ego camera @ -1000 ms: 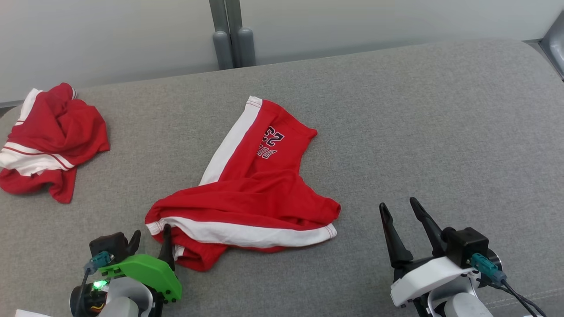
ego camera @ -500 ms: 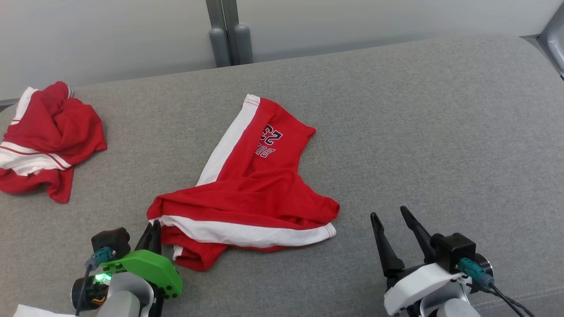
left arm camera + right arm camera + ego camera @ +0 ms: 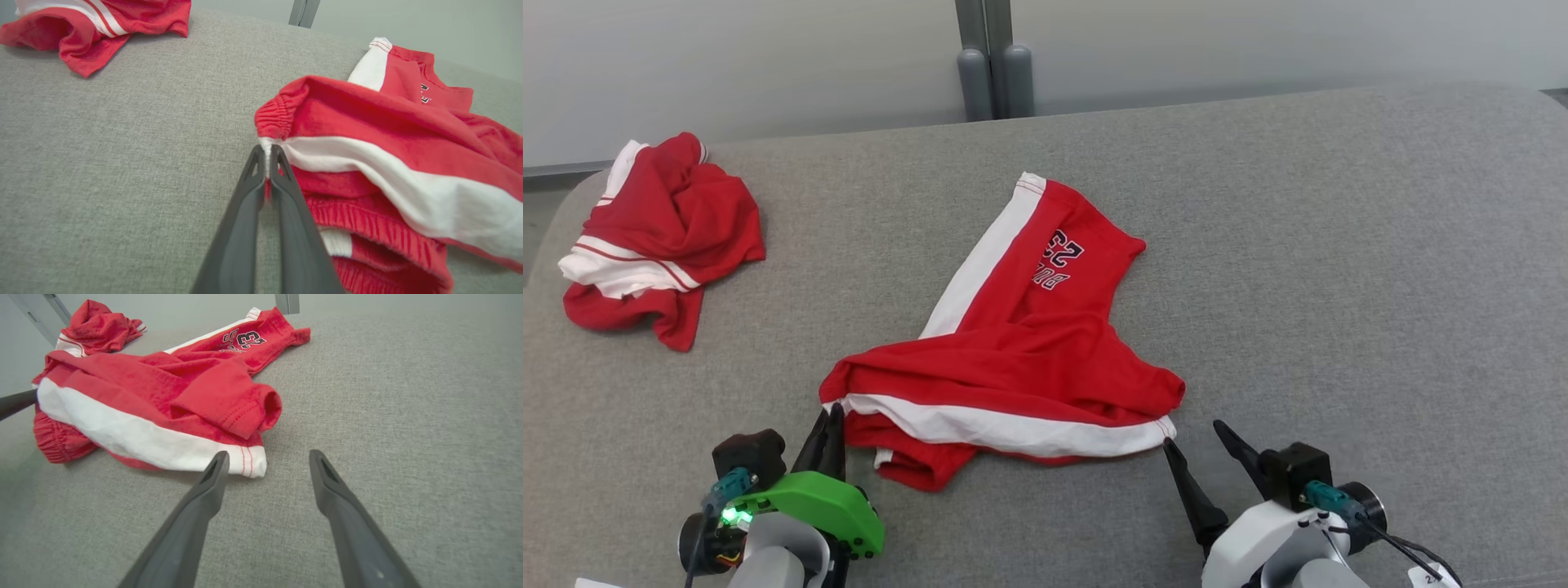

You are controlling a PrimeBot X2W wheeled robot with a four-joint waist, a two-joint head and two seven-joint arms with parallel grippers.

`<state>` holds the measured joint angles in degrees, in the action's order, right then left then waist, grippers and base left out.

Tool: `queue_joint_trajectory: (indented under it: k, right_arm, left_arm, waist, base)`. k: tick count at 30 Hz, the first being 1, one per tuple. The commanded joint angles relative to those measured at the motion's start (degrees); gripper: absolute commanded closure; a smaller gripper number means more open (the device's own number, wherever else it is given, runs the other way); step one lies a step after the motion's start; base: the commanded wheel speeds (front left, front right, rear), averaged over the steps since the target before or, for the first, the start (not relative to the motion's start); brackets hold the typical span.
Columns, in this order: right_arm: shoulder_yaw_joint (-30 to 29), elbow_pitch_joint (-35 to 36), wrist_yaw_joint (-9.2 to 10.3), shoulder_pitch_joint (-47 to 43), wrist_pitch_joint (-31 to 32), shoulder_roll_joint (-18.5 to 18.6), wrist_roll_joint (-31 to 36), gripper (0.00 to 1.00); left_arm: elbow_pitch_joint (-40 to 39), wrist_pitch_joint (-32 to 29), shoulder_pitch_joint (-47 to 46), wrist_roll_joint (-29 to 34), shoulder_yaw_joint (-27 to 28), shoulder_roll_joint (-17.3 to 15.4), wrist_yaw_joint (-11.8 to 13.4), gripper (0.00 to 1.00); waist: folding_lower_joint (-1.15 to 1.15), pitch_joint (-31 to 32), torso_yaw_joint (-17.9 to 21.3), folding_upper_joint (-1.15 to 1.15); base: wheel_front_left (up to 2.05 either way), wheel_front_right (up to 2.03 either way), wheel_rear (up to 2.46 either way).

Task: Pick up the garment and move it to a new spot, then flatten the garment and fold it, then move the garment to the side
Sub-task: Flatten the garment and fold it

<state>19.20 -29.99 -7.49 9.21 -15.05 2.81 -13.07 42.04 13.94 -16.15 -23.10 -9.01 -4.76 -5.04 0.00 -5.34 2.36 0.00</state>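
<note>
L gripper [image 3: 267, 152] pinched tight on white hem of red shorts [image 3: 1021, 359]; R gripper [image 3: 1193, 435] spread wide, just beside other corner.

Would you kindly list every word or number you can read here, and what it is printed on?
"23": on one leg of the red shorts.
The word beside it: too blurred to read.
A white tag at the head view's bottom right: too small to read.

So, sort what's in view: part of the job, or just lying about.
In the job: red shorts; left pincer, shut on their edge; right pincer, open beside them.
Lying about: crumpled red garment; grey posts.
</note>
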Motion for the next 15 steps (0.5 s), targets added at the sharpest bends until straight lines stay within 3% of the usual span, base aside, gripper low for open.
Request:
queue_joint_trajectory:
  k: [1, 15]
  right_arm:
    - [0.6, -1.5, 0.0, 1.1, -0.2, 0.1, 0.0, 0.0]
    - [4.1, -8.4, 0.0, 6.9, -0.2, 0.1, -2.5, 0.0]
  left_arm:
    - [-0.4, 0.0, 0.7, -0.4, -0.1, -0.1, 0.1, 1.0]
    - [-2.8, -0.5, 1.1, -0.7, -1.6, 0.1, 0.8, 1.0]
  waist:
    - [0.0, -0.3, -0.8, 0.0]
    - [0.0, -1.9, -2.8, 0.0]
  base:
    - [0.0, 0.0, 0.0]
    - [0.0, 0.0, 0.0]
